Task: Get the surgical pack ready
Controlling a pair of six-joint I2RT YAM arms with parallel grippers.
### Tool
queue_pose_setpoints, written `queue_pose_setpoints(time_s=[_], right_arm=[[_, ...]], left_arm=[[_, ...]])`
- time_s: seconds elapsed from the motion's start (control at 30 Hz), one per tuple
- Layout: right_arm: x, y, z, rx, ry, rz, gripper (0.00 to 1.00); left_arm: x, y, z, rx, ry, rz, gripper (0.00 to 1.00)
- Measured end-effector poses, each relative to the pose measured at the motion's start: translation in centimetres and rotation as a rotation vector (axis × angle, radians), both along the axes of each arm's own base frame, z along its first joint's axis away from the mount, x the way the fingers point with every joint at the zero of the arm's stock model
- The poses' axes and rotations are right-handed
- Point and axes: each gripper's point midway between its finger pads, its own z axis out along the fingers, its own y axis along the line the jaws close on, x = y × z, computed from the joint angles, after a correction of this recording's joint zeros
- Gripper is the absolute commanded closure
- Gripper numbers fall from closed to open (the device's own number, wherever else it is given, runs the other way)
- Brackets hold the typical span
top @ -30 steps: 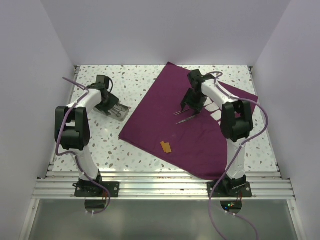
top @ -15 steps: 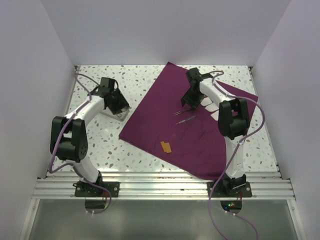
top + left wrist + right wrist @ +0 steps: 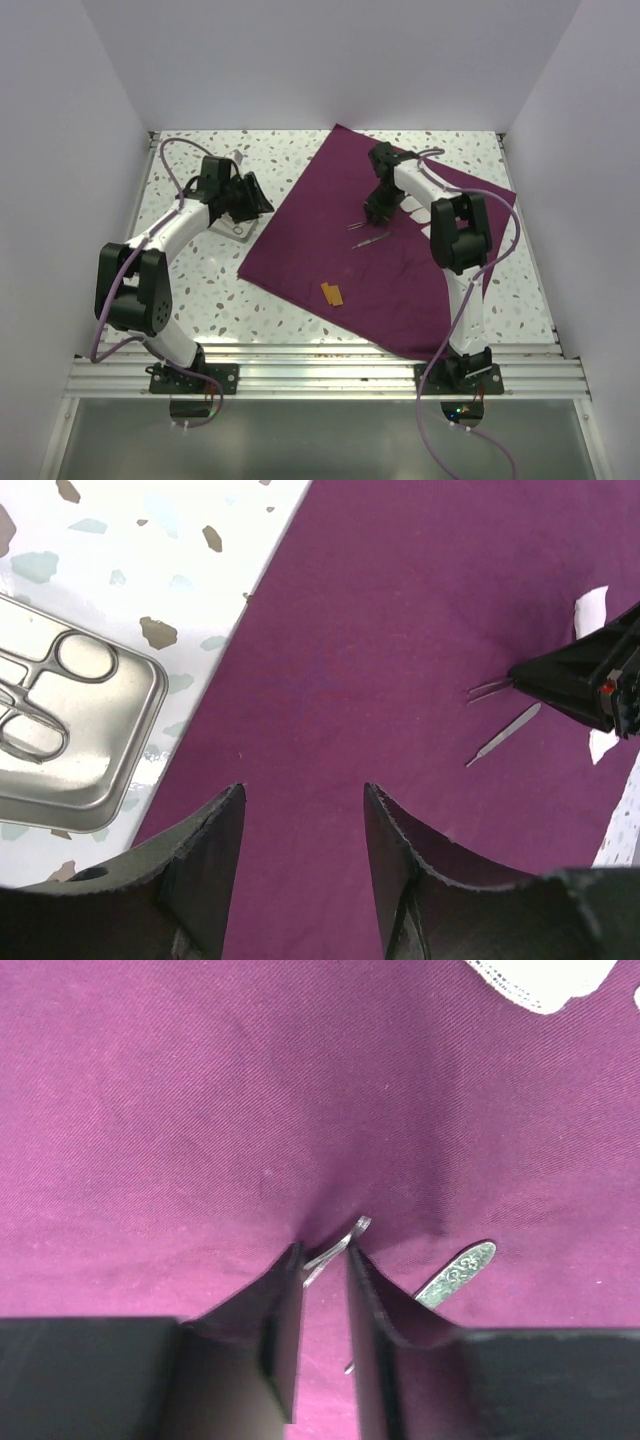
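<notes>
The plum-purple cloth [image 3: 400, 270] [image 3: 380, 630] [image 3: 200, 1090] of the surgical pack lies spread flat. Thin tweezers [image 3: 356, 225] [image 3: 490, 688] [image 3: 345, 1240] and a flat metal instrument [image 3: 372, 239] [image 3: 505, 735] [image 3: 457, 1272] rest on it. My right gripper [image 3: 376, 215] [image 3: 324, 1255] presses into the cloth with its jaws narrowed onto the tweezers' joined end, both fingertips touching it. The left gripper [image 3: 262, 203] [image 3: 303, 800] hovers open and empty over the cloth's left edge. A shiny metal tray [image 3: 243, 232] [image 3: 110, 750] holding scissors [image 3: 40, 700] sits just left of it. White gauze [image 3: 420, 215] [image 3: 590, 610] [image 3: 540, 980] lies to the right of the right gripper.
A small orange tag [image 3: 332, 294] lies on the cloth's near part. The speckled tabletop [image 3: 200, 290] is walled on the left, back and right. The right forearm [image 3: 420, 185] stretches over the cloth's far right part.
My left gripper swung from over the tray rightward to the cloth's edge. The right gripper dropped onto the tweezers and its jaws narrowed around them.
</notes>
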Motion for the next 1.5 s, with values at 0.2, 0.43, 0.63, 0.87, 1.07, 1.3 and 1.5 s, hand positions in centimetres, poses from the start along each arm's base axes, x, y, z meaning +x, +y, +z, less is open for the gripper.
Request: queue_pose_setpoints(time_s=[0.2,0.43,0.63,0.87,1.07,1.3,1.5], right_arm=[[0.2,0.2,-0.2,0.001,0.003,-0.007,0.90],[0.1,0.2,-0.2,0.002,0.005,-0.006,1.00],[0.1,1.6,0.8,0.045,-0.028,0.116,1.00],[-0.7,8.0,8.2,0.293,-0.269,0.430,1.00],[-2.8,12.7,15.1,0.493,-0.469,0.603,1.00],[-4.0,15.0,16.4,0.560,-0.506,0.672,1.00],[-4.4,15.1,16.0,0.535,-0.487,0.668,0.58]], left_arm=[[0.0,-0.6,0.5,0.006,-0.024,-0.044,0.45],[0.4,-1.9,1.7,0.009,-0.066,-0.109,0.37],[-0.2,-4.4,2.4,-0.040,-0.081,-0.222,0.26],[-1.5,-8.4,3.4,-0.181,-0.089,-0.343,0.23],[-3.3,-12.4,4.3,-0.288,-0.079,-0.445,0.26],[-4.7,-14.1,3.9,-0.339,-0.031,-0.463,0.73],[-4.6,-13.7,3.4,-0.327,-0.013,-0.429,1.00]])
